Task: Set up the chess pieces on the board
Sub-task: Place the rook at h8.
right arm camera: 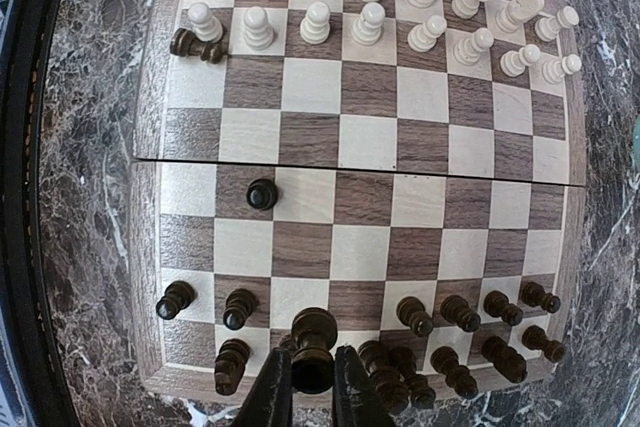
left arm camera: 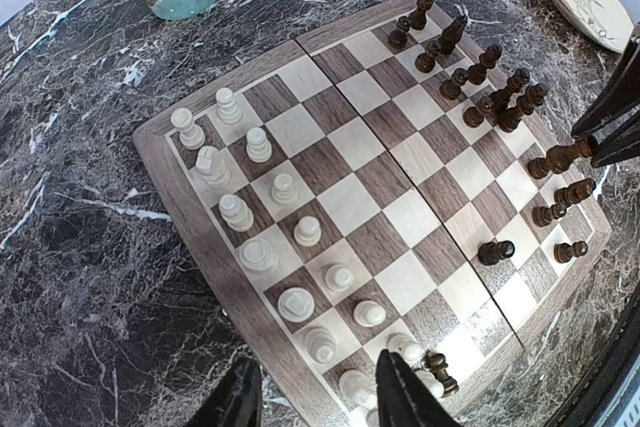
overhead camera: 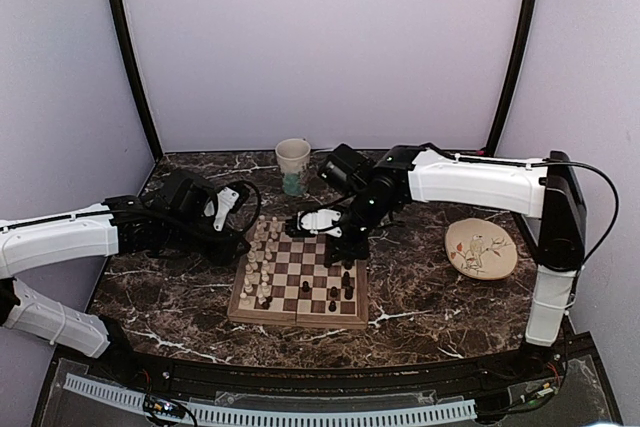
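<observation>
Clamping 1 dark piece (right arm camera: 314, 335): right gripper (right arm camera: 312, 392) over board (right arm camera: 365, 197).

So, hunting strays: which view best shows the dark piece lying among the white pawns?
Right wrist: the toppled dark piece lies unobstructed beside the white pawns. Left wrist catches it small, near its bottom edge; top external leaves it too tiny to tell.

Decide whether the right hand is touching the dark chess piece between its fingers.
Touching. The right wrist view shows the right hand closed on the dark chess piece, fingers against both sides of its top end, no gap.
</observation>
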Robot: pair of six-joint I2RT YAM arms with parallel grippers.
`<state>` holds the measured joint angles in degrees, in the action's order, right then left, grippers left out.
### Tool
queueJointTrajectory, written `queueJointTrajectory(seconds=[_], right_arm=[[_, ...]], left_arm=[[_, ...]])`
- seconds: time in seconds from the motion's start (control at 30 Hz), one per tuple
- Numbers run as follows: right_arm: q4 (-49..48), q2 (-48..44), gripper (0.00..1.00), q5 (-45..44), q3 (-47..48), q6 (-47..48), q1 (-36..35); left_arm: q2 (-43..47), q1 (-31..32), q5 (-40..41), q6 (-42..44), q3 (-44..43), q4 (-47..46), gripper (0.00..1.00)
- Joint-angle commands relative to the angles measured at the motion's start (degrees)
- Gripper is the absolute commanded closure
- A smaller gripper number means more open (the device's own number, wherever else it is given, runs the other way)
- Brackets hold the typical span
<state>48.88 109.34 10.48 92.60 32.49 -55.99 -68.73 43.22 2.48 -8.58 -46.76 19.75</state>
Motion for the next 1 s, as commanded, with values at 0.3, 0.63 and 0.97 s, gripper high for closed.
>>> queueJointTrajectory(seconds=[0.3,0.63,0.97], right_arm=[[2.1,-10.3,0.87,-2.1,-12.6,5.7,-7.0],[-0.5,-9.9,0.86,-3.8,-15.9,6.2,-8.4],[-2.2,-7.6,0.85,-5.2,-15.4,5.4,-8.7]], left_arm=[[-0.7,-0.9,1.1,1.3,0.6,-1.2,0.59],[-1.1,-0.9,1.0,1.1,0.4,-1.2,0.59],[-1.1,-0.9,1.1,1.3,0.4,-1.0,0.59]])
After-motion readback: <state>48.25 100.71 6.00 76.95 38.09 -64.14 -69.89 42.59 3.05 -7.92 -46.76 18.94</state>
